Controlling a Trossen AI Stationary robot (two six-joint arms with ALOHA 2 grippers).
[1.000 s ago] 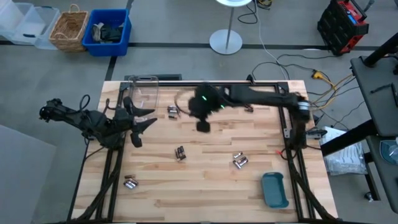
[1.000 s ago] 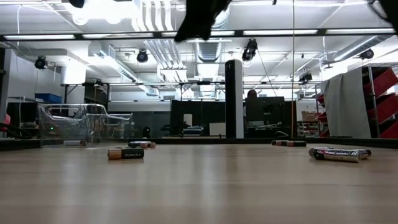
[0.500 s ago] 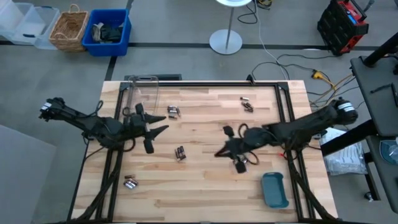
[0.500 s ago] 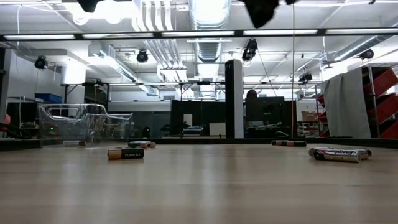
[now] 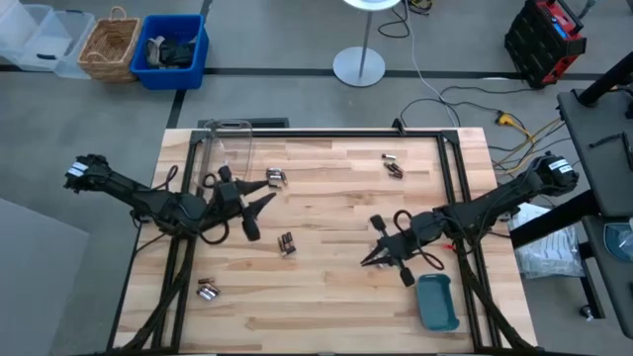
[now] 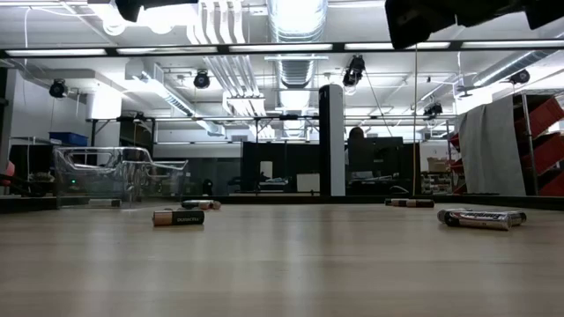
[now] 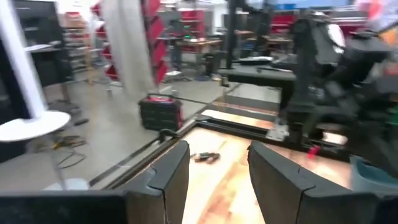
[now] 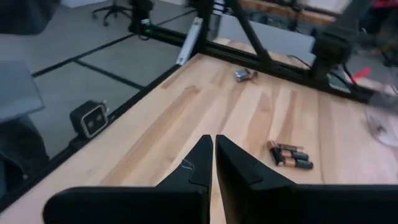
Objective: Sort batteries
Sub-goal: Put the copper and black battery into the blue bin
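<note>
Table (image 5: 326,302): wide bare wood mid and along near edge, room to move. Box (image 5: 227,148) at far-left corner, tray (image 5: 436,302) at near-right corner. My left gripper (image 5: 259,205) over left side w/ fingers apart, nothing held. My right gripper (image 5: 373,259) by the tray, fingers closed together, empty. Batteries (image 5: 286,243) lie scattered: centre, far edge, near-left corner.
</note>
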